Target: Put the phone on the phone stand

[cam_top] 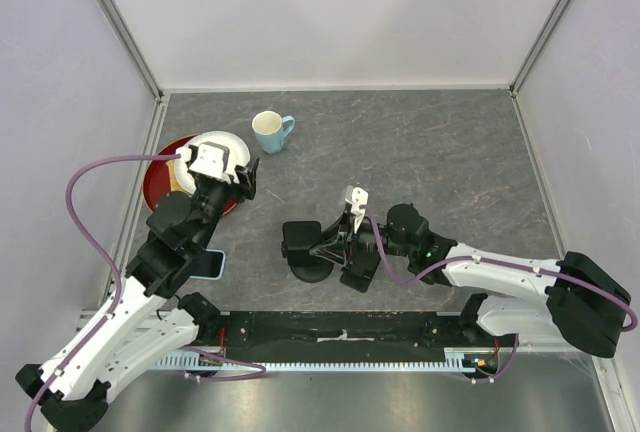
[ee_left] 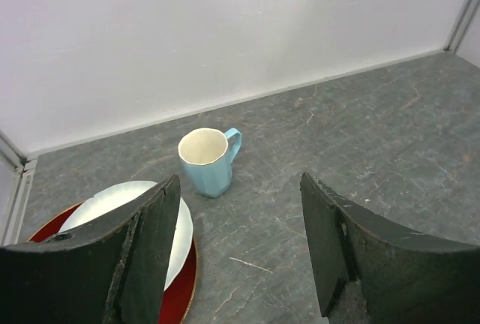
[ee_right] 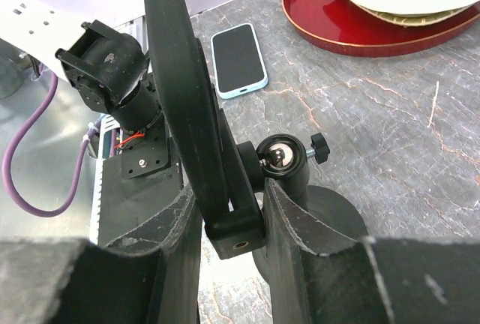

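The phone [cam_top: 213, 265], in a light blue case with its dark screen up, lies flat near the table's front left, half hidden under my left arm. It shows whole in the right wrist view [ee_right: 238, 59]. The black phone stand [cam_top: 308, 248] sits at the front centre on its round base [ee_right: 330, 215]. My right gripper [cam_top: 332, 244] is shut on the lower end of the stand's flat holder [ee_right: 187, 99], one finger on each side. My left gripper [cam_top: 243, 178] hangs open and empty over the plate's edge, far from the phone, its jaws [ee_left: 240, 183] wide apart.
A light blue mug [cam_top: 268, 132] [ee_left: 204, 160] stands at the back left. A white plate [ee_left: 112, 200] rests on a red tray [cam_top: 162, 180] [ee_right: 337, 28] against the left wall. White walls enclose the grey table on three sides.
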Controlling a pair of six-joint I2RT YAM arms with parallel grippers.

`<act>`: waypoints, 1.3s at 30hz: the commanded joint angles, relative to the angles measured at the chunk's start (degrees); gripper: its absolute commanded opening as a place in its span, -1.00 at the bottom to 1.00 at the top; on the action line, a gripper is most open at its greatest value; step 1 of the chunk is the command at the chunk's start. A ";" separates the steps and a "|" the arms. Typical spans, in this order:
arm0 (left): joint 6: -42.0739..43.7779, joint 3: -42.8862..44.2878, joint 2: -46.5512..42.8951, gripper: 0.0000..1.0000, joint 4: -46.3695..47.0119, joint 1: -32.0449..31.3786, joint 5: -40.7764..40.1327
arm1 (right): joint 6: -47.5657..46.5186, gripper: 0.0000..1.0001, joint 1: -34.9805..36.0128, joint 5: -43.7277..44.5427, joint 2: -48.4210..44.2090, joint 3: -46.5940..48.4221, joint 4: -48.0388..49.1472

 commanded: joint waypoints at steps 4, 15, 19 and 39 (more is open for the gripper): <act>-0.88 -0.26 0.10 0.41 3.36 0.14 -5.19 | 3.11 -1.00 4.80 8.20 -7.30 -1.56 -0.01; -1.76 0.00 1.06 0.38 2.84 0.14 -3.43 | 5.57 -1.00 9.98 13.21 -11.97 -5.26 -0.45; -1.67 0.09 1.42 0.37 2.66 0.14 -3.43 | 5.83 -1.00 12.19 16.02 -13.11 -5.26 -0.97; -1.93 0.09 2.20 0.34 2.40 0.14 -2.73 | 4.61 -0.72 16.06 22.09 -12.50 -5.87 -3.17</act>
